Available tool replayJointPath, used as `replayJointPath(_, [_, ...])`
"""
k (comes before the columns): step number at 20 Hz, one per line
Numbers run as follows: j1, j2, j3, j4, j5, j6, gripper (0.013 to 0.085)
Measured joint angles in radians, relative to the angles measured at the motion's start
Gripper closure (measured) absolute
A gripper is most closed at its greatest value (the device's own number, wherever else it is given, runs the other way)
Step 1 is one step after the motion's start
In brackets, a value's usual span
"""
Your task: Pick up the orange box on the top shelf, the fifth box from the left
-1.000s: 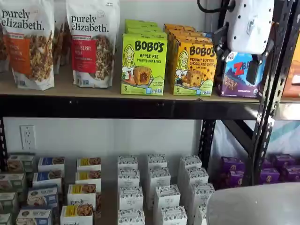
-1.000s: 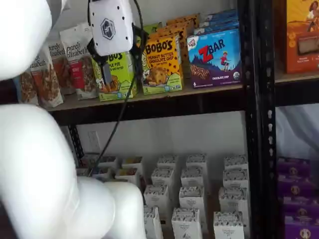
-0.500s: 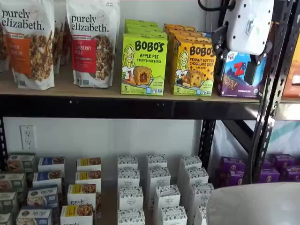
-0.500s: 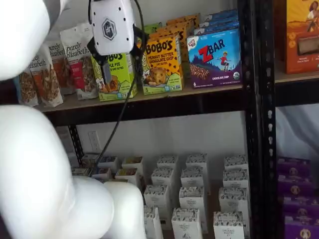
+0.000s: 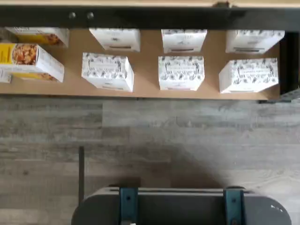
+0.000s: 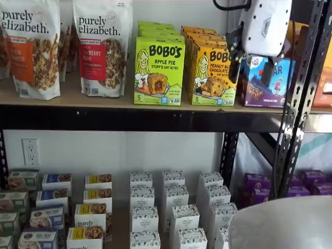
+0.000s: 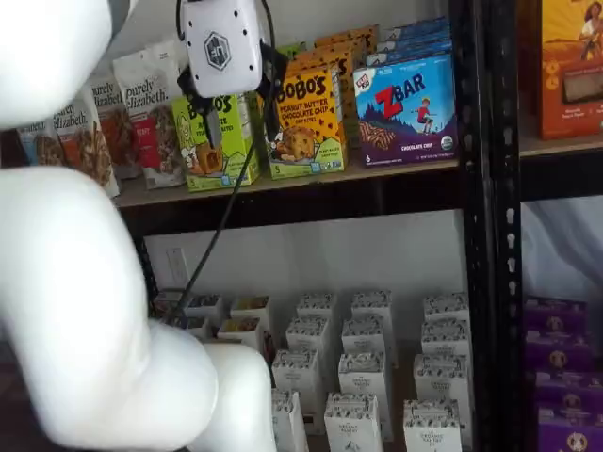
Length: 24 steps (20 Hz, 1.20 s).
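Observation:
The orange box (image 6: 212, 75) stands upright on the top shelf (image 6: 98, 99) between a lime-green Bobo's box (image 6: 158, 70) and a blue-purple ZBar box (image 6: 264, 88). It shows in both shelf views, with more orange cartons lined up behind it (image 7: 306, 118). My gripper (image 6: 250, 71) hangs in front of the shelf, apart from the boxes, with its white body above. Its two black fingers show a plain gap and hold nothing. In one shelf view it overlaps the orange box's right edge and the ZBar box. In the other the gripper (image 7: 237, 122) overlaps the green box.
Granola bags (image 6: 101, 46) stand at the shelf's left. Black perforated uprights (image 6: 301, 93) flank the right side. Small white boxes (image 5: 181, 72) fill the lower level above a grey wood floor (image 5: 150, 136). A dark mount with teal brackets (image 5: 178, 206) shows in the wrist view.
The gripper has shifted sideways, toward the orange box in both shelf views. Its fingers stay apart and empty. No box has moved.

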Motion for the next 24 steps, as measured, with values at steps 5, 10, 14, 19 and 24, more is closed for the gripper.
replayJointPath(5, [0.027, 0.056, -0.021, -0.023, -0.054, 0.019, 0.013])
replayJointPath(10, [0.022, 0.116, -0.048, -0.039, -0.105, 0.011, 0.013])
replayJointPath(14, [0.004, 0.143, -0.058, -0.027, -0.166, -0.006, 0.013])
replayJointPath(19, [-0.014, 0.202, -0.1, -0.004, -0.23, -0.023, 0.013])
replayJointPath(24, [-0.021, 0.26, -0.148, 0.009, -0.294, -0.032, 0.013])
